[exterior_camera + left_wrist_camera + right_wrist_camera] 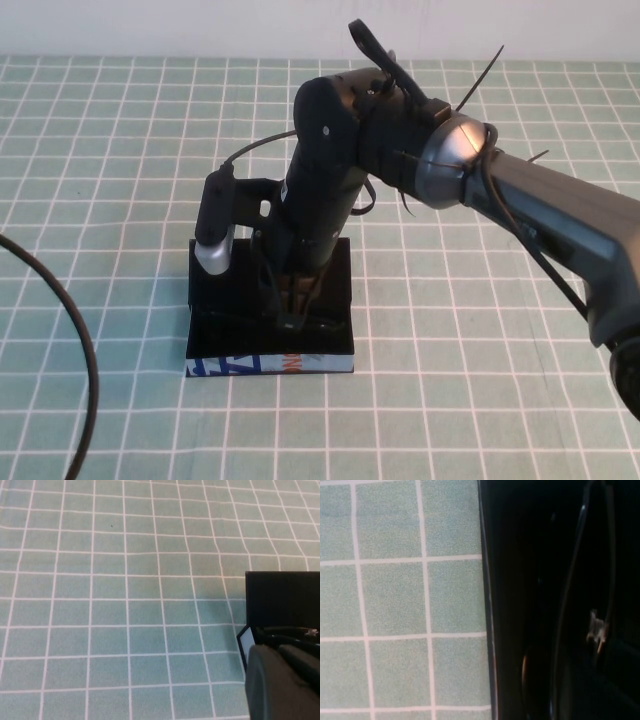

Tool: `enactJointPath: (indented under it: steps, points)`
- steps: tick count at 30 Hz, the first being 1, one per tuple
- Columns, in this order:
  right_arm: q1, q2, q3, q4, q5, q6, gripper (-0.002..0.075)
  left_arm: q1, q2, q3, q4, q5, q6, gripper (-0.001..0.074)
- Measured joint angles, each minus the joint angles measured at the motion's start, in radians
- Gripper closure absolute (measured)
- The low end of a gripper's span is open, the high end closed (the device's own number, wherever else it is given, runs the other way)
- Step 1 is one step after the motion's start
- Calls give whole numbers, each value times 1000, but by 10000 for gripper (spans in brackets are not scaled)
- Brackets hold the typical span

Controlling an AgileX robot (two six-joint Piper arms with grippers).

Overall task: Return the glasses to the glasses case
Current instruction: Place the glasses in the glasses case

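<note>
From the high view, the right arm reaches in from the right and bends steeply down over the open glasses case (pixel 270 340), which sits on the green checked surface (pixel 120 150) a little left of centre, its blue, white and orange printed front facing the robot. The right gripper (pixel 292 312) is lowered inside the case, its fingers reaching down to the black lining; whether it is clenched or released I cannot tell, since black fingers, black lining and black frames run together there. The glasses (pixel 580 605) are hard to pick out from above, but the right wrist view shows them more plainly: thin dark curved rims and a small pale hinge or nose-pad fitting lying inside the case, with the case's straight edge (pixel 487 605) set against the checked surface. The left wrist view gives the other side: the raised black lid (pixel 282 597) standing upright, a corner of the printed side just below it, and part of the left gripper's dark fingers in front. The left gripper appears in no other view. A black cable (pixel 70 330) curves across the surface at the far left.
</note>
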Motion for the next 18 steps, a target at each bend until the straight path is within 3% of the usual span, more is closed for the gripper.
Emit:
enactJointPath:
  steps: [5,13,18]
  points:
    - [0,-2,-4,-11,0,0,616,0,2,0,-24,24,102,736]
    - [-10,-32,-45,-35,-59,82,723,0,120,74,-426,59,595,736]
    - [-51,-34,-79,100,-40,101,736,0,227,202,-524,-29,736,736]
